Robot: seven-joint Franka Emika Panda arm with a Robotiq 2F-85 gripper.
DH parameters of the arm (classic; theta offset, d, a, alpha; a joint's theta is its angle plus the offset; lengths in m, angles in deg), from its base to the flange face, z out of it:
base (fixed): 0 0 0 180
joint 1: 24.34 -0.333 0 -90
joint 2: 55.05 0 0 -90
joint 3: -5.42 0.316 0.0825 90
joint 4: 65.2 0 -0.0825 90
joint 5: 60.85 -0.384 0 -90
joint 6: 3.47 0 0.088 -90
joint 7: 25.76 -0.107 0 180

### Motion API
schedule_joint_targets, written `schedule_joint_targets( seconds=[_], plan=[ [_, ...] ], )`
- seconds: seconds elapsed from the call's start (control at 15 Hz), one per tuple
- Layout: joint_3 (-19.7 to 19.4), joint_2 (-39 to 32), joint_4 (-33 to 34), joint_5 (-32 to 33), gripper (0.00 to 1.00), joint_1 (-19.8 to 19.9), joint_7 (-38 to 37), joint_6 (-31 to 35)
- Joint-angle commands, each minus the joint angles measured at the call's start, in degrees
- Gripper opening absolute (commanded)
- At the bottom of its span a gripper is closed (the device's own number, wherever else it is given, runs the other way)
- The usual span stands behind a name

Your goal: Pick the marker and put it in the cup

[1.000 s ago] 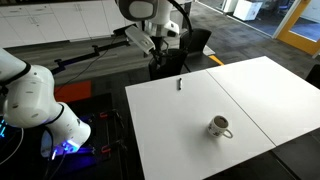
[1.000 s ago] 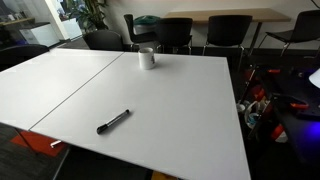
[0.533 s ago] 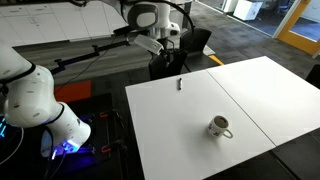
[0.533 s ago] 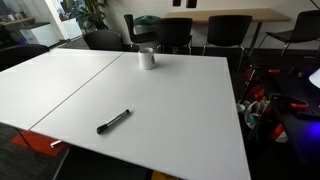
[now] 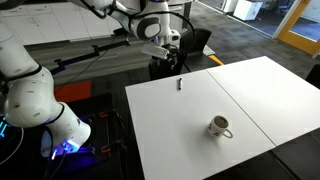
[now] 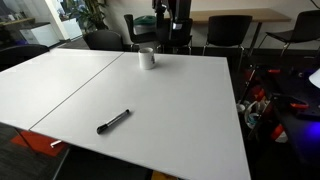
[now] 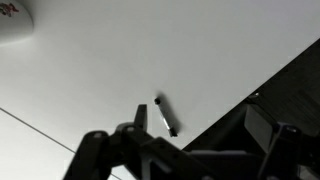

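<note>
The marker [image 5: 179, 85], a thin dark stick, lies flat on the white table [image 5: 250, 90] near its edge. It also shows in the other exterior view [image 6: 113, 122] and in the wrist view [image 7: 166, 116]. The cup [image 5: 219, 126] [image 6: 147, 58], a whitish-grey mug, stands upright mid-table, far from the marker. My gripper [image 5: 162, 48] hangs high over the table, above and apart from the marker. It also shows in an exterior view [image 6: 169, 18]. In the wrist view its fingers [image 7: 200, 140] are spread wide and empty.
Dark office chairs [image 6: 230, 32] stand along the table's side near the cup. The robot base and cables [image 5: 60, 130] are beside the table, over dark floor. A whitish round object with red marks [image 7: 12, 18] shows in the wrist view's corner.
The arm has swung and lowered toward the table. The gripper has come into the exterior view that faces the chairs. Marker and cup have not moved.
</note>
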Motion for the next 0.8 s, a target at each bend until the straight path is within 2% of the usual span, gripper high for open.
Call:
schedule_joint_targets(
  seconds=[0.0, 0.4, 0.47, 0.73],
  plan=[
    [1.0, -4.9, 4.2, 2.4, 1.0, -0.2, -1.2, 0.7],
    [2.9, -10.5, 9.4, 1.7, 1.0, -0.5, -0.8, -2.2],
    [2.9, -8.9, 6.8, 1.2, 1.0, 0.2, -0.1, -0.2],
    [3.4, -10.5, 8.2, 1.2, 1.0, 0.1, -0.1, -0.4]
  ],
)
